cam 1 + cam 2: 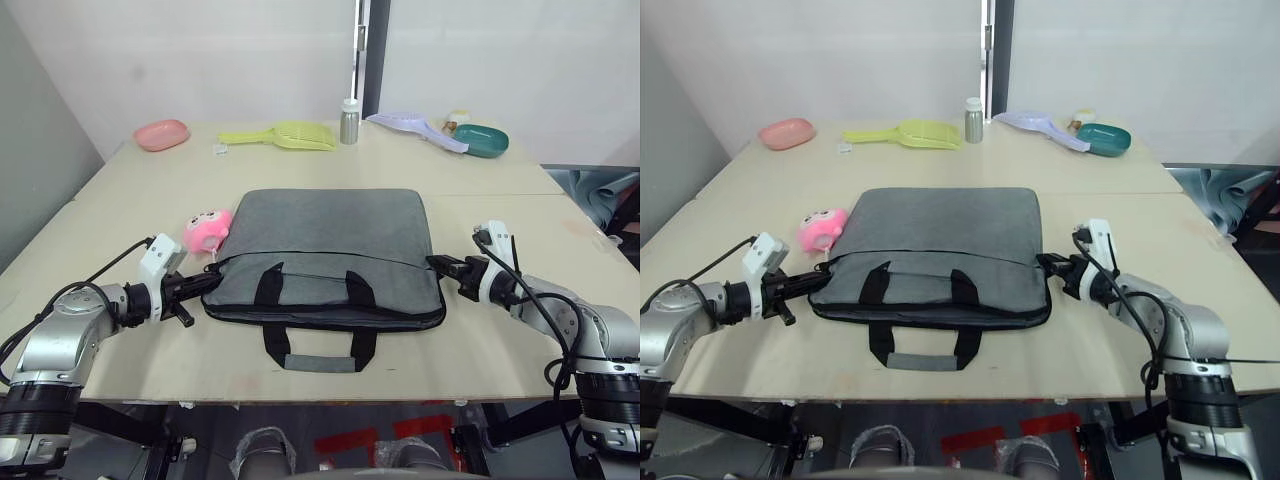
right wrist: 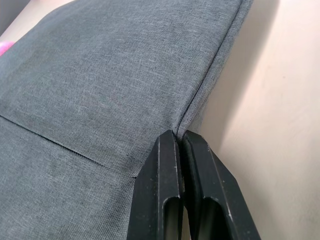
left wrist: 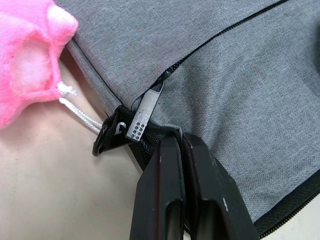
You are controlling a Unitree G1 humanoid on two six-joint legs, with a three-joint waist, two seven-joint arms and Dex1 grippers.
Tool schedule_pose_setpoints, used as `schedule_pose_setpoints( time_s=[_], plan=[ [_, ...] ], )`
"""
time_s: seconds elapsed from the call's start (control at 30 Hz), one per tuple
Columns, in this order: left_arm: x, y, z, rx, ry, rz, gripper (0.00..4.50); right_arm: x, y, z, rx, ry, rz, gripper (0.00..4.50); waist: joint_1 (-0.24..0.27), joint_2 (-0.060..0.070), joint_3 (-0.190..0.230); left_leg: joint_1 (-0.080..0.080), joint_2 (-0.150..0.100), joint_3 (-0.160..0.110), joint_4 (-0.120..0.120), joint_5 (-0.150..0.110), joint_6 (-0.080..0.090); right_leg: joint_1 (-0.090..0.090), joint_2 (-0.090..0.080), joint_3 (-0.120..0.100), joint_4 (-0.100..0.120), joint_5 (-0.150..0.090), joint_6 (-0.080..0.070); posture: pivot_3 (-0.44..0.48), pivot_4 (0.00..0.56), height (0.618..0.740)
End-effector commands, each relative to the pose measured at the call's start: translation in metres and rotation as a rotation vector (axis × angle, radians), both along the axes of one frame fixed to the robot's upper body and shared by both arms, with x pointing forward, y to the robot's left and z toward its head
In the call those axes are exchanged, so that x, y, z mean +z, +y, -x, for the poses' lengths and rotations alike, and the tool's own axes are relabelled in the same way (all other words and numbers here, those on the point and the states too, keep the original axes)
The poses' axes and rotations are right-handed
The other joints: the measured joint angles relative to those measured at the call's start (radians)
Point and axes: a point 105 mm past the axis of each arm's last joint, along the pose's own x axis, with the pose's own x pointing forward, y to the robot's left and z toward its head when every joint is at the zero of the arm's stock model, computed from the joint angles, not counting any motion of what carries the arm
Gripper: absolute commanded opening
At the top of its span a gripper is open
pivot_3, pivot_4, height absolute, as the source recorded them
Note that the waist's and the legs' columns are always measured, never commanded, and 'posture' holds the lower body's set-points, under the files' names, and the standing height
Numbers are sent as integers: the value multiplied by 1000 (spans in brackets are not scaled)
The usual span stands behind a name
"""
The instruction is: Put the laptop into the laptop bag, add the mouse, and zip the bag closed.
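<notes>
Table (image 1: 120,190): pale wood, white wall behind.
Bag (image 1: 330,245): I see it flat at centre, handles toward me.
Left gripper (image 1: 203,284): clenched on bag's left corner beside the zipper pull (image 3: 141,116).
Right gripper (image 1: 436,264): clenched on bag's right edge.
Pink toy (image 1: 207,229): touching bag's left side.

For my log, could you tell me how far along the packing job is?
The bag lies flat on the table. The left hand is shut at its zipper pull; the right hand is shut at its other edge. The bag's contents are hidden, so packing is unconfirmed.
</notes>
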Motion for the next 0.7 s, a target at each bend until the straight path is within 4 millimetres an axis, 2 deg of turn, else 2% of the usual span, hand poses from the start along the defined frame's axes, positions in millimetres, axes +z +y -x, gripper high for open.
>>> schedule_pose_setpoints(
  time_s=[0.03, 0.17, 0.3, 0.4, 0.57, 0.6, 0.63, 0.7],
  plan=[
    [-2, -5, 1, -29, 8, -5, 0, 9, 9, 4, 51, -36, -2, 95, 1, 0, 0, 0, 0, 0, 0, 0, 0, 0, 0, 0, 0, 0, 0, 0, 150, 740],
    [-3, -1, -5, 0, -31, -25, 0, 11, 10, 2, 64, -58, 4, 95, 2, 0, 0, 0, 0, 0, 0, 0, 0, 0, 0, 0, 0, 0, 0, 0, 150, 740],
    [0, 2, -5, -2, -40, -12, 1330, 12, 5, 2, 51, -97, 24, 1382, 3, 0, -1, 0, 0, 0, 1, 0, 0, 0, 0, 0, 1, 0, 0, 0, 150, 740],
    [7, 12, -3, 26, -59, -12, 2420, 18, -9, 3, 46, -156, 101, 2420, 7, 0, -1, -1, 0, 0, 2, 0, 0, 0, 0, 0, 0, 0, 0, 0, 150, 740],
    [56, 41, 4, 78, -229, 97, 4196, 40, -43, 19, 178, -353, 372, 4122, 11, -1, 0, -4, 0, -1, 2, 0, 0, -1, 0, -1, -3, 0, 0, 0, 150, 740],
    [62, 46, 5, 82, -254, 97, 4445, 45, -46, 22, 212, -383, 390, 4375, 11, -1, 0, -4, 0, -1, 1, 0, 0, -1, 0, -1, -3, 0, 0, 0, 150, 740],
    [64, 52, 7, 84, -265, 68, 4500, 51, -51, 24, 217, -400, 388, 4485, 9, -1, 0, -3, 0, -1, 1, 0, 0, -1, 0, -1, -3, 0, 0, 0, 150, 740],
    [66, 65, 9, 94, -274, 4, 4500, 62, -60, 30, 251, -425, 388, 4485, 4, -1, -1, -2, 0, 0, 1, 0, 1, 0, 0, -1, -3, 0, 0, 0, 150, 740]
  ],
)
